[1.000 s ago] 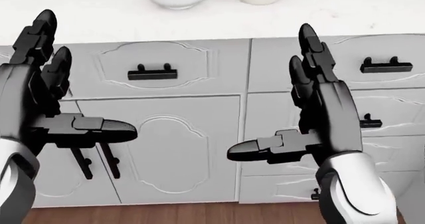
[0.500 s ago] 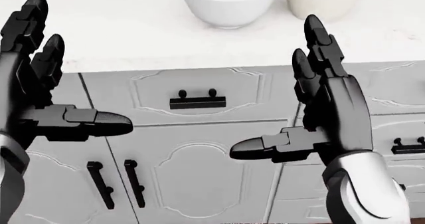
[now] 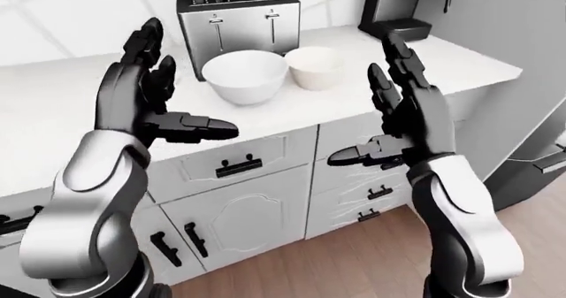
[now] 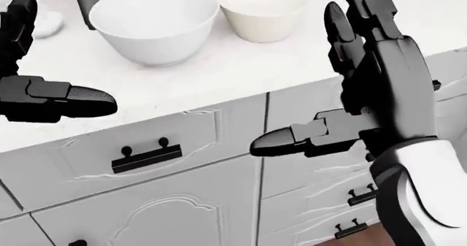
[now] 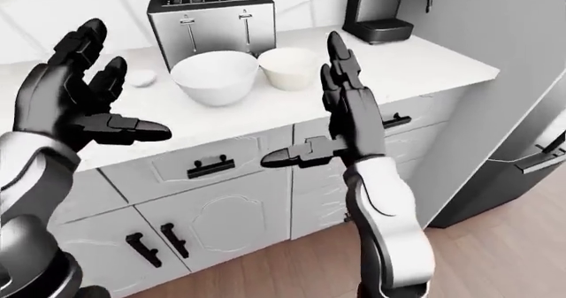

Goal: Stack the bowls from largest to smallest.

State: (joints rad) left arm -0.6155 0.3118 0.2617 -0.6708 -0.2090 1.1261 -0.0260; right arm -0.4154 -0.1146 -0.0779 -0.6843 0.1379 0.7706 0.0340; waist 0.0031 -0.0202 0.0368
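White worktop (image 3: 460,69) runs across the left-eye view, ending at a corner on the right. Below it, pale grey cabinets (image 3: 257,212) with raised panel fronts and black handles (image 3: 239,167): drawers under the top, doors lower left, a drawer stack at right. Wall (image 3: 71,13) behind is white tile with thin grey joints. Steel four-slot toaster (image 3: 237,16) against the wall. Black coffee machine (image 3: 398,6) top right. Floor (image 3: 353,265) brown wood plank. Dark fridge (image 3: 531,159) at right edge, steel handle. Light even, soft shadows.
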